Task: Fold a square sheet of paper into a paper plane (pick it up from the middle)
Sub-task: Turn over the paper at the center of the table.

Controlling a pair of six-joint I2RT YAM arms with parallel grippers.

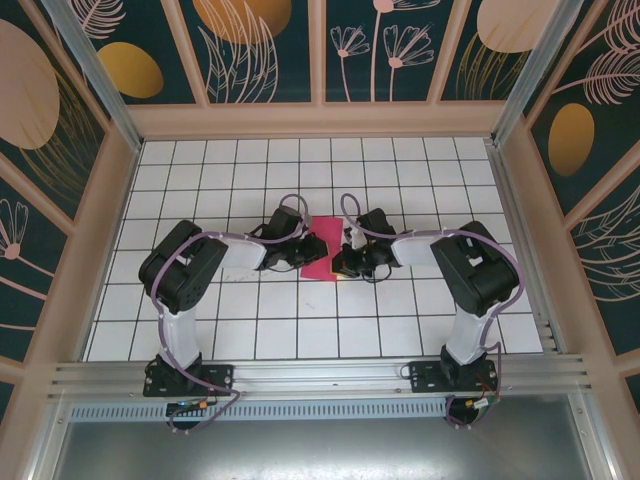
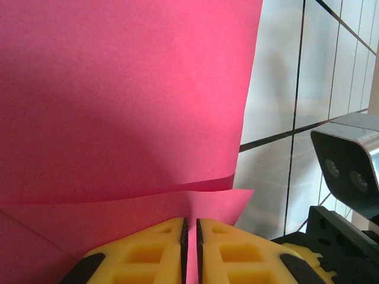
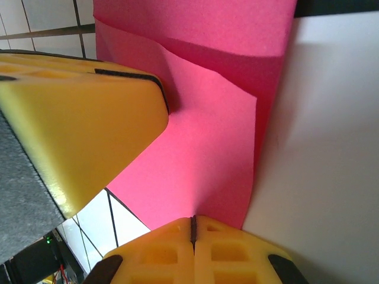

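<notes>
The square sheet of paper (image 1: pixel 322 252) is magenta-pink and lies partly folded between the two grippers on the tiled table's middle. In the left wrist view the sheet of paper (image 2: pixel 118 106) shows a folded flap lying over the rest of the sheet. My left gripper (image 2: pixel 190 239) is opening at that flap, with pink paper in the thin slit between its yellow fingers (image 2: pixel 148 248). My right gripper (image 3: pixel 192 228) is shut on the bottom edge of the sheet of paper (image 3: pixel 207 148). From above, the left gripper (image 1: pixel 305 252) and right gripper (image 1: pixel 342 262) face each other across the sheet. The paper plane is out of view.
The white grid-tiled table (image 1: pixel 300 170) is walled by a wooden frame with patterned panels. One yellow finger of the left gripper (image 3: pixel 77 118) looms close in the right wrist view. The right arm's camera housing (image 2: pixel 349 165) sits just right of the sheet.
</notes>
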